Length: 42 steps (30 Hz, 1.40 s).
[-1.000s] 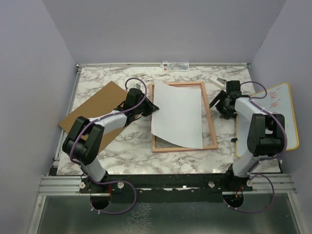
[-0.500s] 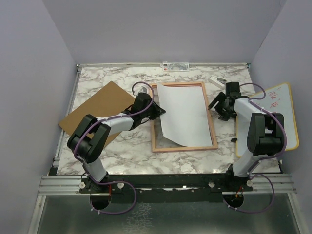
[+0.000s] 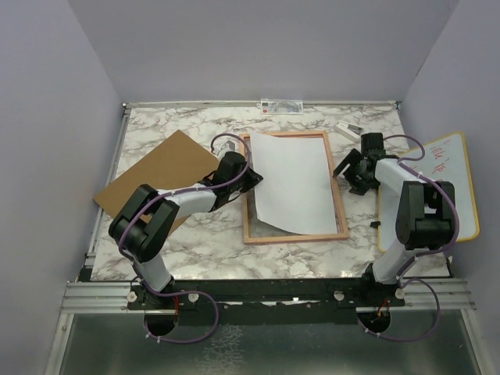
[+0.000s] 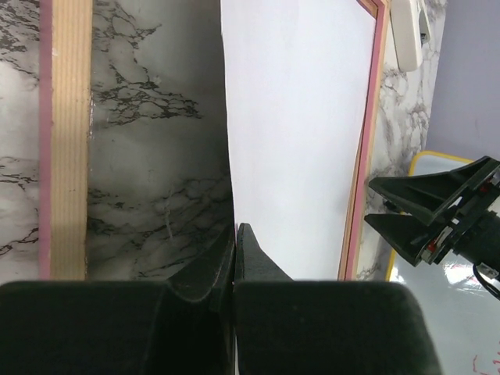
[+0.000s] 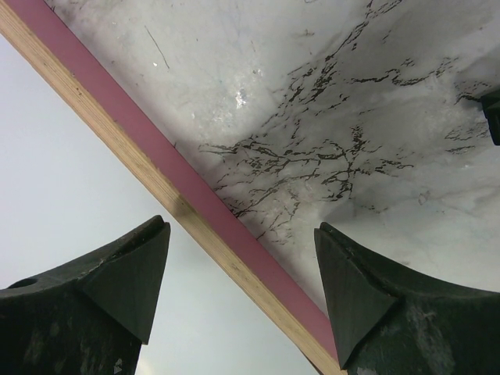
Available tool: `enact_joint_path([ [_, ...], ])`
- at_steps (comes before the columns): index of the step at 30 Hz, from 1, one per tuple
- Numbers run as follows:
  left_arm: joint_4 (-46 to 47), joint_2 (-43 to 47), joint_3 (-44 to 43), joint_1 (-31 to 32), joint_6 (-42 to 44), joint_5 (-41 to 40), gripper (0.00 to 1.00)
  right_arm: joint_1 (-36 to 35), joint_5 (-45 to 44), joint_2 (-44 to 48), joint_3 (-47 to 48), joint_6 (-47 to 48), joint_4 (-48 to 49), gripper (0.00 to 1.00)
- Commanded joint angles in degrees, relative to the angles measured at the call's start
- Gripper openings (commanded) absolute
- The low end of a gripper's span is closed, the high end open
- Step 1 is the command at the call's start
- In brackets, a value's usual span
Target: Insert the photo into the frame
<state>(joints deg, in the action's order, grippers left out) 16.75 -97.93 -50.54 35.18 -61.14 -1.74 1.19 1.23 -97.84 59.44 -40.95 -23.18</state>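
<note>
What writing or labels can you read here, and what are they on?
On the whiteboard: red handwriting, too small to read.
On the label at the table's far edge: print too small to read.
On the photo: blank white side up, no text.
Nothing here is legible.

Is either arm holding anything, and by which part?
The left pincer grips the photo by its left edge; the right pincer is open, holding nothing.

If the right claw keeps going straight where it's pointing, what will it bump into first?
Probably the frame: its pink side edge runs right between the open fingers of the right claw. How far off it is, I can't tell.
</note>
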Motion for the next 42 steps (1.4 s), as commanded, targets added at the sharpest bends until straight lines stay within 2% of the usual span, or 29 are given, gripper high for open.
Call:
enact_joint_path([
  [1, 2.85, -0.14, -0.83, 0.59, 1.91, -0.68, 0.0, 0.21, 0.95, -1.02, -0.46, -0.54, 1.17, 0.79],
  [11, 1.97, -3.2, -3.3, 1.03, 1.41, 6.33, 0.0, 0.22, 1.05, -1.2, -0.82, -0.55, 1.35, 0.79],
  [17, 0.3, -4.47, -4.42, 1.3, 1.65, 8.86, 0.04, 0.22, 1.46, -1.45, -0.95, -0.54, 1.63, 0.79],
  [30, -0.13, -4.63, -3.37, 2.71, -1.5, 9.48, 0.03, 0.22, 2.37, -1.21, -1.64, -0.4, 1.78, 0.79],
  [35, -4.73, -3.72, -4.43, 2.71, 0.12, 5.57, 0.18, 0.21, 2.96, -0.62, -2.42, -0.36, 2.04, 0.79],
  [38, -9.85, -3.63, -6.98, 2.69, 2.74, 3.67, 0.34, 0.22, 3.36, -0.27, -2.7, -0.36, 2.22, 0.79],
  [42, -12.64, -4.07, -9.6, 2.68, 5.05, 3.72, 0.5, 0.22, 3.52, 0.08, -3.18, -0.42, 2.5, 0.79],
])
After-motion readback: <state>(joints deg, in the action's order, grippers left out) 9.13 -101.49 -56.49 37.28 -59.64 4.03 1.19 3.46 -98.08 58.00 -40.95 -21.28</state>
